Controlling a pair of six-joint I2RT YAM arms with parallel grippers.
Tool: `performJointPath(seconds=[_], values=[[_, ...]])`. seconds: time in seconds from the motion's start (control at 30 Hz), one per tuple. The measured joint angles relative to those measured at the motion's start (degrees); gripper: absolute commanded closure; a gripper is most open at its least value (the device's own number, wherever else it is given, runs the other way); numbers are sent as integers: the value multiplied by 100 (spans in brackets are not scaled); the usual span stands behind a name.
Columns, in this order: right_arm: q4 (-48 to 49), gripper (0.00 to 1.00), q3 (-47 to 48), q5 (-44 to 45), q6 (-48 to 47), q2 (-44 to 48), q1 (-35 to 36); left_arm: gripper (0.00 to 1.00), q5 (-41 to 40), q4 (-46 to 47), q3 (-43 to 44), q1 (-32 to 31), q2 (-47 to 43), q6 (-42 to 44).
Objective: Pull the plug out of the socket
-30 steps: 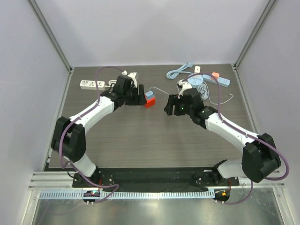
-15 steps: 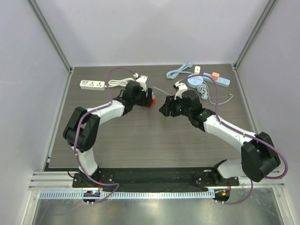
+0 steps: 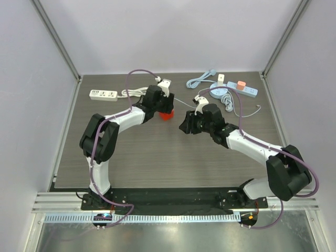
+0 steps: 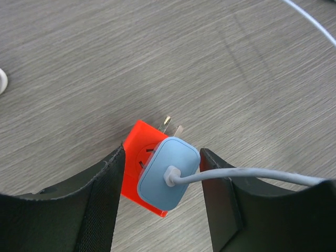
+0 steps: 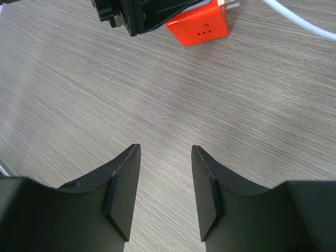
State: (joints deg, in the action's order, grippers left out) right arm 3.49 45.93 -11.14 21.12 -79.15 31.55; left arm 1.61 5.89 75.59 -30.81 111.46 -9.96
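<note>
A light blue plug (image 4: 168,170) sits in a red cube socket (image 4: 140,152) that lies on the table, two metal prongs sticking out of the cube's far side. My left gripper (image 4: 163,155) is open and straddles the plug and socket, its fingers (image 4: 105,184) close on either side. From above, the left gripper (image 3: 160,106) covers the plug and only the red socket (image 3: 167,115) shows. The plug's thin pale cable (image 4: 252,176) runs off to the right. My right gripper (image 5: 165,152) is open and empty, to the right of the socket (image 5: 198,23) in the top view (image 3: 184,124).
A white power strip (image 3: 103,94) lies at the back left. At the back right are a blue power strip (image 3: 244,90) with an orange plug (image 3: 241,84), a coiled blue cable (image 3: 220,92) and a small white plug (image 3: 221,77).
My left gripper has moved right and now sits over the plug and socket. My right gripper has crept a little to the left, toward the socket.
</note>
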Motion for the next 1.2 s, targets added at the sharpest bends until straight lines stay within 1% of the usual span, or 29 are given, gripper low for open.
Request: performJointPath(seconds=[0.13, 0.27, 0.3, 0.33, 0.37, 0.43, 0.47, 0.6, 0.7, 0.8, 0.9, 1.0, 1.2], values=[[2, 51, -2, -2, 0, -50, 0, 46, 11, -46, 2, -9, 61, 2], [72, 50, -2, -17, 4, -116, 0, 54, 20, -46, 2, -20, 61, 11], [98, 49, -4, -24, 7, -155, 0, 64, 28, -50, 2, -22, 61, 15], [122, 47, -2, -31, 9, -190, 0, 70, 24, -52, 2, -26, 61, 20], [142, 39, -2, -39, 22, -238, 0, 81, 17, -33, 13, -28, 61, 28], [164, 32, -2, -52, 39, -348, 0, 95, 11, -90, 55, -31, 55, 0], [181, 26, -4, -59, 31, -398, 0, 100, -2, -164, 87, -31, 55, -22], [369, 17, -2, -87, 24, -647, 2, 100, 11, -848, 393, -31, 55, -299], [612, 16, -2, -129, 50, -841, 0, 100, 118, -1331, 612, -15, 55, -525], [780, 16, 39, -210, 328, -1106, -48, 100, 337, -1657, 741, 48, 46, -774], [1023, 15, 35, -393, 745, -1311, -131, 100, 560, -1825, 734, 122, -2, -1032], [1438, 12, -39, -509, 1294, -1379, -221, 100, 706, -1832, 610, 216, -127, -1281], [1810, 11, -35, -315, 2267, -1421, -267, 100, 555, -1641, 232, 240, -409, -1705]])
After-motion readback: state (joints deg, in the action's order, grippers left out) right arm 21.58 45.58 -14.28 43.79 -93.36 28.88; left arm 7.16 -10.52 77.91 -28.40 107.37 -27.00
